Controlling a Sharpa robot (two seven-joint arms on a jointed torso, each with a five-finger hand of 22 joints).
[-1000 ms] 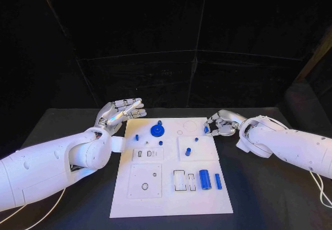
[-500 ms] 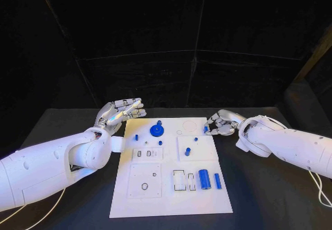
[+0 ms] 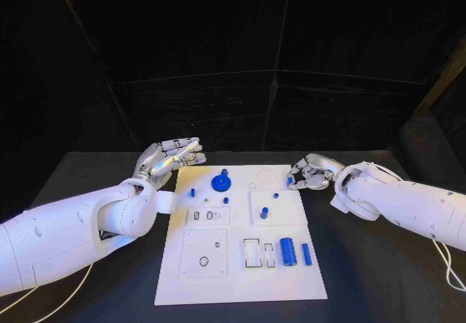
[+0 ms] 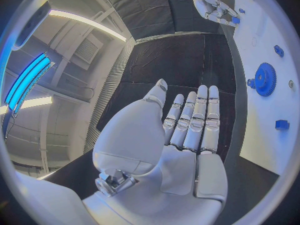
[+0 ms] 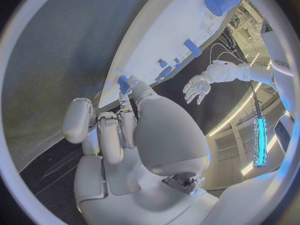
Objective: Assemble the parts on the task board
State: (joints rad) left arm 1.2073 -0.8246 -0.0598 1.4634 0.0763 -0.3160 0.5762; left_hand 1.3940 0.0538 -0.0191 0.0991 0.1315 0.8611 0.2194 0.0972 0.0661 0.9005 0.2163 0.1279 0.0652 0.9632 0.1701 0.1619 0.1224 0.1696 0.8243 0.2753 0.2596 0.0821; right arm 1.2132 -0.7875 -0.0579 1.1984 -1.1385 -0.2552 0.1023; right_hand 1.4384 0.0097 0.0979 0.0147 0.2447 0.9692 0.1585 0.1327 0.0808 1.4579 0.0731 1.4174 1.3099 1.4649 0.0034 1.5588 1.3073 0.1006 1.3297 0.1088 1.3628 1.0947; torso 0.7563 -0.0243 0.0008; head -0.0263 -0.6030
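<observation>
2 hands flanked the task board (image 3: 238, 269). Left hand (image 3: 170, 157) hovered off its far left corner, fingers straight and apart, holding nothing. Right hand (image 3: 309, 172) sat at the far right edge, fingers curled around a small blue part (image 3: 289, 180).

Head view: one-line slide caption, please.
Left hand open beside the white task board; right hand pinches a small blue part at its far right edge.
</observation>
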